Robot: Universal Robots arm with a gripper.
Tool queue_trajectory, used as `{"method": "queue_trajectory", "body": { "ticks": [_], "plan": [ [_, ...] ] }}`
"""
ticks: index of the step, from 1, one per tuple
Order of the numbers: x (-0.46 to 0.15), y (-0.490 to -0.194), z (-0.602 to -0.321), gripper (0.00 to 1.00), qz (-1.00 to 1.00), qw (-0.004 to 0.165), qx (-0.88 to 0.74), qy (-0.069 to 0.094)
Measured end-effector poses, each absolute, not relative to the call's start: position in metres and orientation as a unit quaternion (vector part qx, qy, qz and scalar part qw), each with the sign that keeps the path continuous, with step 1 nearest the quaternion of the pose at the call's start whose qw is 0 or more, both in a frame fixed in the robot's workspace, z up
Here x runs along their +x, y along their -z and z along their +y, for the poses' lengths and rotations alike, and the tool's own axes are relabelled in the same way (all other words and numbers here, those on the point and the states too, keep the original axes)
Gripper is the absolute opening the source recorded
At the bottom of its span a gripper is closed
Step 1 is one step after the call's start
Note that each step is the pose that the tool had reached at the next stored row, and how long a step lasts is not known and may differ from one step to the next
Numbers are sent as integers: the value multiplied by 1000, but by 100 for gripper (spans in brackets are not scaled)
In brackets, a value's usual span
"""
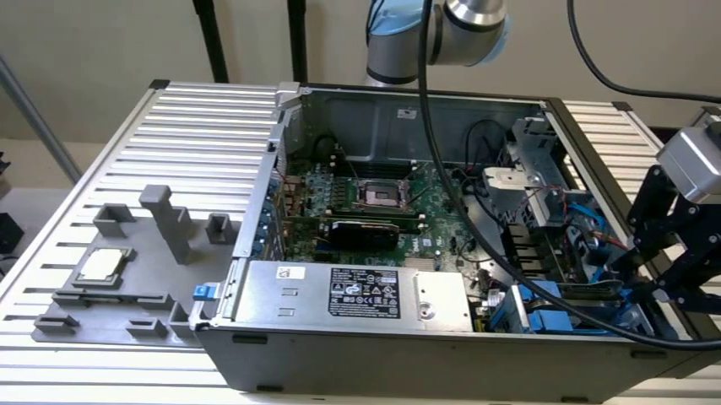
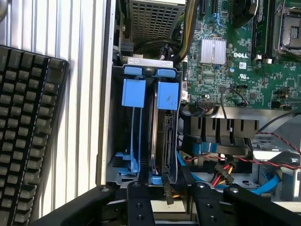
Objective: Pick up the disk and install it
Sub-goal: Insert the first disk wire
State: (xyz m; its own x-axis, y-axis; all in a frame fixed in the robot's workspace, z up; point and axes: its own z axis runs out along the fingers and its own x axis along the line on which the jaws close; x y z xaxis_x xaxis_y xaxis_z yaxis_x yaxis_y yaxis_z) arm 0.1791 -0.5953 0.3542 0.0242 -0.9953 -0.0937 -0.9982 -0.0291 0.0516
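The disk (image 2: pixel 165 141) stands on edge in the right slot of a grey sheet-metal cage (image 2: pixel 105 141) inside the open case (image 1: pixel 451 364). Its dark, ribbed side faces out, and a smooth blue plastic carrier tab (image 2: pixel 168 95) caps its far end. In the slot beside it sits a second blue carrier (image 2: pixel 131 94), a thin rail with a flat square tab and no drive visible in it. The gripper (image 2: pixel 169 200) hangs over the cage's near end. Its matte black fingers (image 2: pixel 139 203) stand apart, one on each side of the disk's end, and the gap is wider than the disk's edge. Whether either pad touches it I cannot tell. Next to the cage lie a green motherboard (image 2: pixel 235 66) with a small finned silver heatsink (image 2: pixel 212 50), and a bundle of red, yellow and black wires (image 2: pixel 225 172). In the exterior view the gripper (image 1: pixel 667 268) reaches into the case at the exterior view's right. The case rests on a ribbed aluminium worktop (image 1: pixel 192 143). A black keyboard (image 2: pixel 28 132) lies on that worktop beside the case.
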Motion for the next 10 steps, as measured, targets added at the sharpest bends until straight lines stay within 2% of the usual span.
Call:
{"method": "queue_trajectory", "body": {
  "ticks": [10],
  "plan": [
    [179, -356, -595, 39, 696, 6, -716, -60]
  ]
}}
